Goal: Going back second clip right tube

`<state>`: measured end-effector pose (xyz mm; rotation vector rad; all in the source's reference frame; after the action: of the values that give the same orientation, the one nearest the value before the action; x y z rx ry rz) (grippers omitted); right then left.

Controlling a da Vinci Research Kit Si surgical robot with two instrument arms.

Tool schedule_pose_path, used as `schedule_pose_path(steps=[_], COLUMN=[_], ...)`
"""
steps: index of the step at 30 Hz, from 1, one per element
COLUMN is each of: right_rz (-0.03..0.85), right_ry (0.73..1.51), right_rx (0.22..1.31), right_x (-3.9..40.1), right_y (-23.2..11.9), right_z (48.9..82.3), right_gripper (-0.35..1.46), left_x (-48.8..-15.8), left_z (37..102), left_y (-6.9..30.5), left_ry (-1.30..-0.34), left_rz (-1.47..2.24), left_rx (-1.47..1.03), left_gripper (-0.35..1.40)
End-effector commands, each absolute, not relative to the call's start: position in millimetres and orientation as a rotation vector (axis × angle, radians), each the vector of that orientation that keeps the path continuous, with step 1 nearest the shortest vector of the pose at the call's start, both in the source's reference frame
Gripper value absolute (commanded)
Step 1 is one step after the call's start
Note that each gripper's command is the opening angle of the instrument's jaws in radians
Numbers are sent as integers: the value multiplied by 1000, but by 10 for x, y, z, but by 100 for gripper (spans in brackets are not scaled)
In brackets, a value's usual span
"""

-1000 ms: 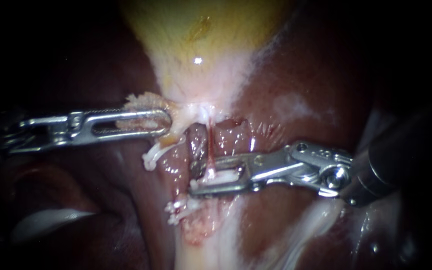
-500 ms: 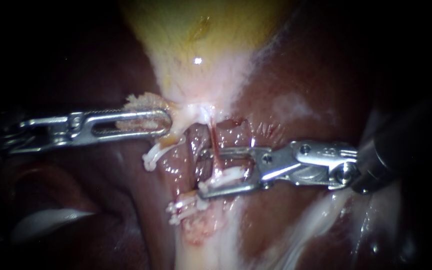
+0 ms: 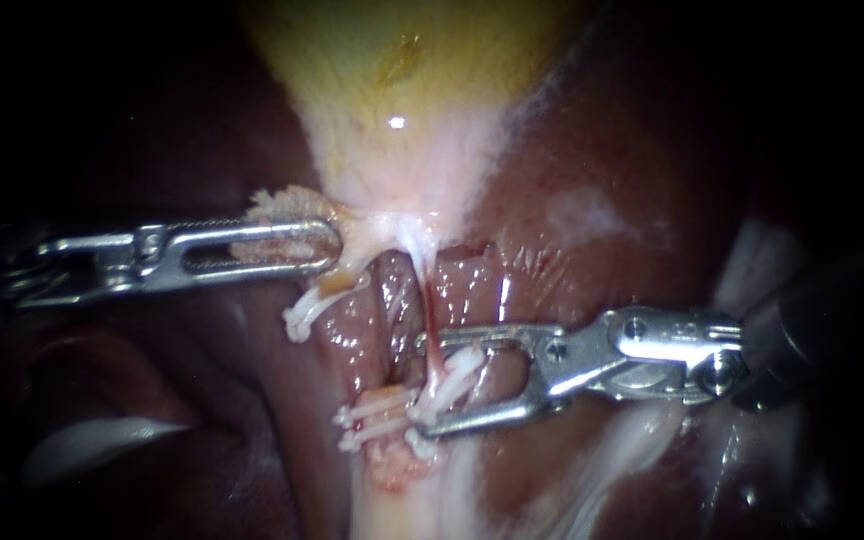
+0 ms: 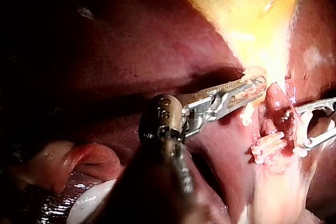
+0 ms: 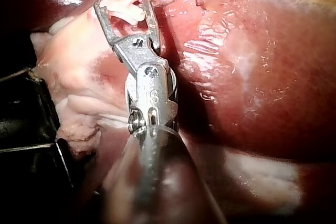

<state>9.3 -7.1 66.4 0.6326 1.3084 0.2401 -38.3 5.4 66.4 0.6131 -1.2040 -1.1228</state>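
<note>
Left tool (image 3: pixel 287 245): jaws closed on a flap of tissue (image 3: pixel 282 205) at the neck of the gallbladder (image 3: pixel 402 90), holding it taut.

Right tube (image 3: pixel 430 310): a thin red strand running down from that neck. Lower clips (image 3: pixel 367 420) lie near its base.

Second clip (image 3: pixel 449 372): white, set across the right tube just above the lower clips.

Right tool (image 3: pixel 424 388): jaws wide apart, straddling the second clip and gripping nothing.

Status: clip placement appears complete. Remaining: draw the right tool back clear of the tube without snagging the clip.
</note>
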Motion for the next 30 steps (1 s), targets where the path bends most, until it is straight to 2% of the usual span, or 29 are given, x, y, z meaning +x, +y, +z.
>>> schedule_pose_path(steps=[1,7,14,19,25,30], right_rz=[240,247,289,284,282,267], right_ry=[1309,1302,1278,1275,1276,1285], right_rx=[632,594,539,528,538,549], right_x=[93,92,92,81,65,81], right_y=[-71,-63,-47,-47,-43,-51], right_z=[665,674,708,731,724,719], right_gripper=[50,50,50,50,50,50], left_x=[-383,-383,-385,-384,-384,-386], left_z=[664,665,665,665,665,665], left_y=[54,54,53,53,53,53], left_ry=[-1204,-1204,-1204,-1208,-1208,-1208], left_rz=[-1122,-1123,-1123,-1123,-1123,-1124], left_rx=[613,613,611,611,611,611], left_gripper=[-35,-35,-35,-35,-35,-35])
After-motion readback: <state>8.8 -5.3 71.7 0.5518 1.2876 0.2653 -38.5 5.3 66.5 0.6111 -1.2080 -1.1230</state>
